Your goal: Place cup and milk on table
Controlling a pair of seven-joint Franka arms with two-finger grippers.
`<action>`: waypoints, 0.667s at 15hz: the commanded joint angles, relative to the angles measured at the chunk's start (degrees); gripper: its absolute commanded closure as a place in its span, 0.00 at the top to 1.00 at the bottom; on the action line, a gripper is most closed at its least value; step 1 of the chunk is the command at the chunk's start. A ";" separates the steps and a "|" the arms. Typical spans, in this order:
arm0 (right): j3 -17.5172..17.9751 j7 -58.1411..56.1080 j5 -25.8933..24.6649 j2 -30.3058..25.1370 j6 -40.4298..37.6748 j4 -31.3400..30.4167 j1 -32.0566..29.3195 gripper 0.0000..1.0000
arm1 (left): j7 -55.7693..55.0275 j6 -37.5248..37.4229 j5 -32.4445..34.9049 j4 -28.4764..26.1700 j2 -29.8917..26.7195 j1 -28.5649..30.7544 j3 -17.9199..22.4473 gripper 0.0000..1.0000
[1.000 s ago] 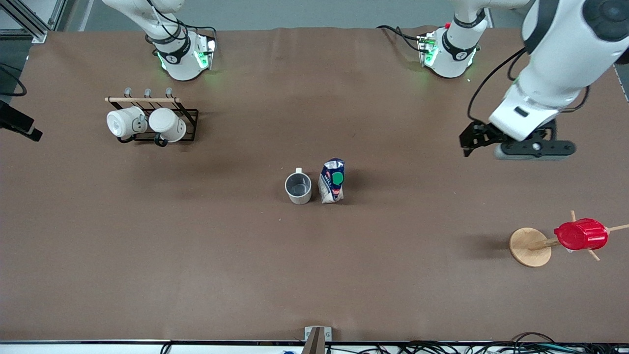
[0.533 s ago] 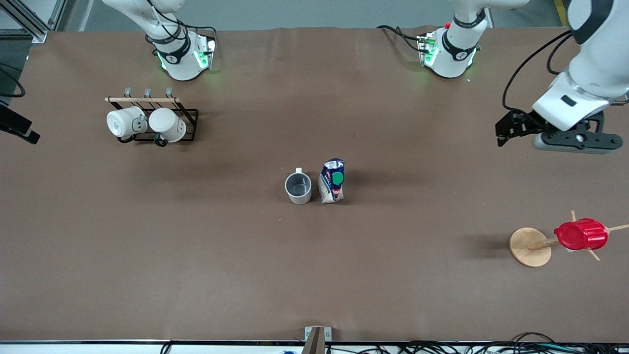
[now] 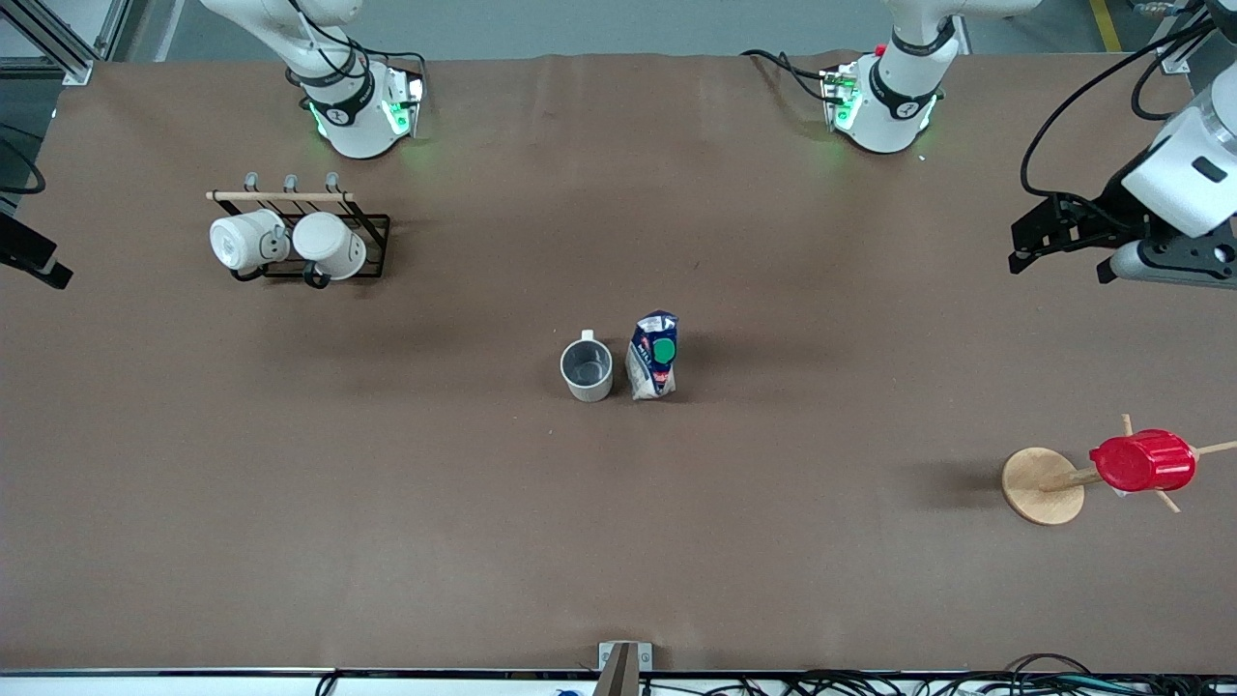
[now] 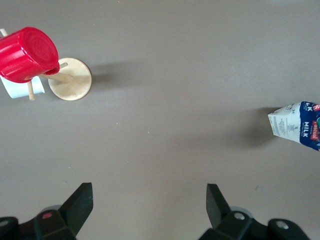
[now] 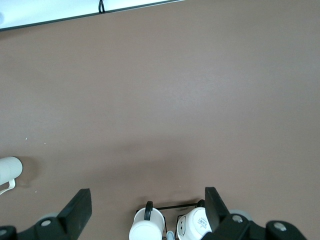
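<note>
cup (image 3: 587,369) beside milk (image 3: 654,356), "MILK" readable, mid table (image 3: 618,541) | left gripper (image 4: 149,205) spread, empty, over table's left-arm end | right gripper (image 5: 145,205) spread, empty, over mug rack (image 5: 170,220)

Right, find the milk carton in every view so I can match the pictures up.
Front view: the milk stands mid-table, right beside the cup, on the side toward the left arm's end.
Left wrist view: the milk is cut off at the picture's edge, with its printed side showing.
Right wrist view: not in it.
Shared landmark: the red cup on its wooden stand, also in the left wrist view.
</note>
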 commanded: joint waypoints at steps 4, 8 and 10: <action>-0.03 0.51 -0.04 -0.20 0.19 -0.20 -0.03 1.00 | -1.41 -1.12 3.46 0.88 0.69 0.16 -0.79 1.00; -0.03 0.60 -0.13 -0.20 -0.25 -0.20 0.06 1.00 | -3.26 -0.77 4.26 0.35 0.17 0.51 -1.94 1.00; 0.06 0.60 -0.04 -0.20 -0.60 -0.29 -0.03 1.00 | -3.18 -0.77 4.17 0.43 0.25 0.51 -2.03 1.00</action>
